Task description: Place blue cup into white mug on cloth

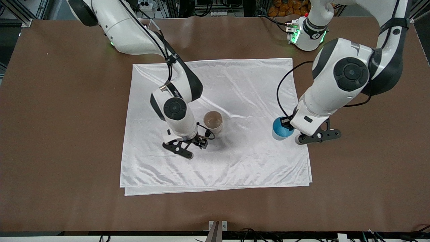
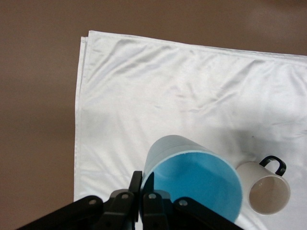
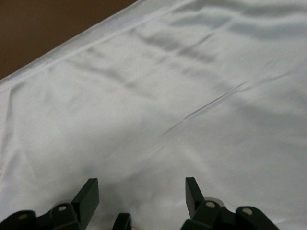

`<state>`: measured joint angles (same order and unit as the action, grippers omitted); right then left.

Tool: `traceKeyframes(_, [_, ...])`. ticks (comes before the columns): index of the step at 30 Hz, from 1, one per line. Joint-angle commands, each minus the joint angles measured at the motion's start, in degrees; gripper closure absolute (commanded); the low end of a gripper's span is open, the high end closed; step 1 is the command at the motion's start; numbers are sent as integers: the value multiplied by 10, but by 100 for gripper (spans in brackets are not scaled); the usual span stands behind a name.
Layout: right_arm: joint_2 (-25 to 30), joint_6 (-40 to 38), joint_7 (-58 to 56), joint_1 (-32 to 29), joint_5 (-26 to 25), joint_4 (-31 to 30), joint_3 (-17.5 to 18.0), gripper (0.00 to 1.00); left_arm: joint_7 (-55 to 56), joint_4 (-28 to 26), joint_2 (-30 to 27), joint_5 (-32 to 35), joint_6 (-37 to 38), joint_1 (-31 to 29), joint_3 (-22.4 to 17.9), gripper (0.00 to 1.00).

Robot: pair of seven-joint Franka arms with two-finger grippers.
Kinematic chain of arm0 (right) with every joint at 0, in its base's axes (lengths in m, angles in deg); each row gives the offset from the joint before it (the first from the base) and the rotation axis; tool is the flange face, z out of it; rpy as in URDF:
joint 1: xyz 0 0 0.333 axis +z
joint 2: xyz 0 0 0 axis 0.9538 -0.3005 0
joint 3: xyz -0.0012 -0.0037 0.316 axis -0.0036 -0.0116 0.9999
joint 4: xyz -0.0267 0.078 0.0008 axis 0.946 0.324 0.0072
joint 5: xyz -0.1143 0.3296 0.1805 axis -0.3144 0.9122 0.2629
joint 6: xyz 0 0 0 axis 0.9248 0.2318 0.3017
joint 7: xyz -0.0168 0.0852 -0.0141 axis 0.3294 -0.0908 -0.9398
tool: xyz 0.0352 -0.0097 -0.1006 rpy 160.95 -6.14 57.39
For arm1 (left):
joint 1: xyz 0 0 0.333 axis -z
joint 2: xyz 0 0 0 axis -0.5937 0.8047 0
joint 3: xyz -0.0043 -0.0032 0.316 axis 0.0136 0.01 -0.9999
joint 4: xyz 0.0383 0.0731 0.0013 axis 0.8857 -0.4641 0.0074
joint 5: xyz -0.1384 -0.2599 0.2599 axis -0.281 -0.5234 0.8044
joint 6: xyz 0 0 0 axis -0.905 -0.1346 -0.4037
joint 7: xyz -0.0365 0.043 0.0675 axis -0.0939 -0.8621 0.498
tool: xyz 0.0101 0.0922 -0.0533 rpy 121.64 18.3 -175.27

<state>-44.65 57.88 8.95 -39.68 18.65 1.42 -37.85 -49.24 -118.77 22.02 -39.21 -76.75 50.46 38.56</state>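
The left gripper point(image 2: 142, 199) was pinched shut on the rim of the blue cup point(image 2: 192, 184), one finger inside the wall and one outside, and held it at the edge of the cloth point(image 1: 235, 84) toward the left arm's end of the table; the cup's base hung well clear of the fabric. The right gripper point(image 1: 188, 145) hovered low over the cloth just beside the white mug point(image 1: 213, 121), its fingers spread wide with nothing between them, so the mug stood free and upright on the cloth with its black loop handle turned toward that gripper. The mug's interior was empty. As far as could be judged, the mug was already placed and the cup grasped; what remained was carrying the cup across the cloth, lining it up over the mug's mouth and lowering it in.
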Motion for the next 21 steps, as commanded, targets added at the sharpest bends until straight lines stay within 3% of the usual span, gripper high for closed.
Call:
traceKeyframes(1, [33,-39,-51,-37,-4,-11,7,16,51,-2,-8,-3,10,37,-5,100])
traceKeyframes(12, [83,-105,-205,-140,-2,-17,7,12,165,-1,17,-4,-23,128,-9,100])
traceKeyframes(21, [117,-114,-343,-224,-2,-46,8,11,203,-1,53,-5,-59,164,-9,100])
